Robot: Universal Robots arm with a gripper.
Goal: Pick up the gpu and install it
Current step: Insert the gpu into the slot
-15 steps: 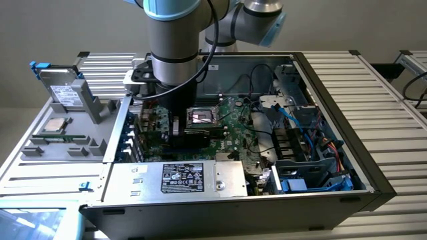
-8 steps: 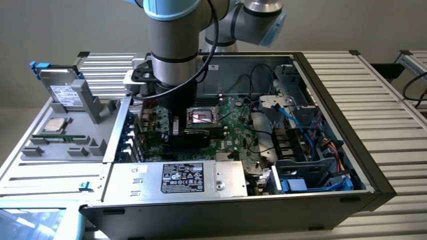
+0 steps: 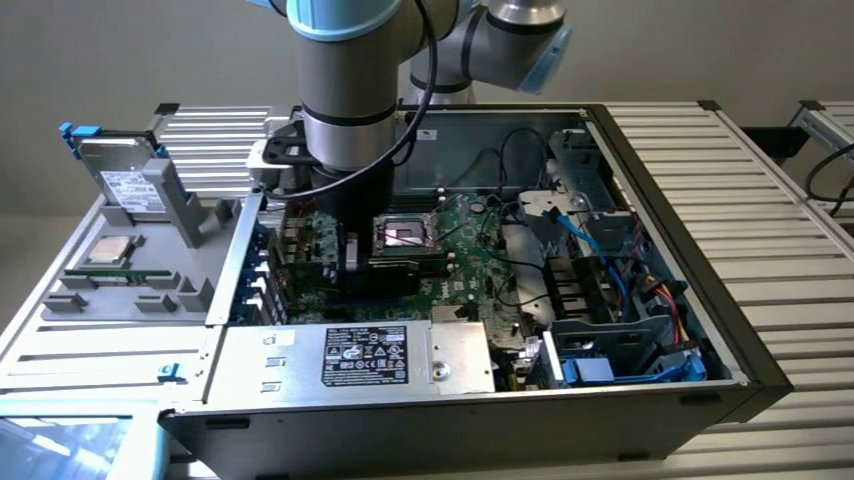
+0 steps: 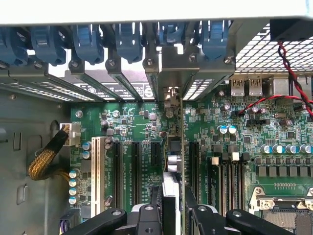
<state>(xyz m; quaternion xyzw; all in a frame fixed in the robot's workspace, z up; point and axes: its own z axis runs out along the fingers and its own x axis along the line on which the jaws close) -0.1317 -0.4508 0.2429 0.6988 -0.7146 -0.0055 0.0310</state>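
The gpu [image 4: 175, 161] shows edge-on in the wrist view, a thin green card with a black cooler on one face, standing upright over the expansion slots of the large green motherboard [image 4: 244, 147]. Its silver bracket end [image 4: 170, 95] reaches the rear slot openings of the case. My gripper [image 4: 172, 215] is shut on the gpu, one black finger on each face. In the exterior view my gripper [image 3: 354, 262] is down inside the open computer case [image 3: 721, 330], over the motherboard [image 3: 461, 250] beside the CPU socket [image 3: 404, 236], and the arm hides most of the card.
Blue slot latches [image 4: 127, 41] line the case's rear wall. A braided cable [image 4: 46, 156] lies beside the slots. A silver power supply [image 3: 354, 355] sits at the case rear, with blue cables [image 3: 627, 300] on the exterior view's right. Outside, a grey tray [image 3: 80, 320] holds a hard drive [image 3: 134, 185].
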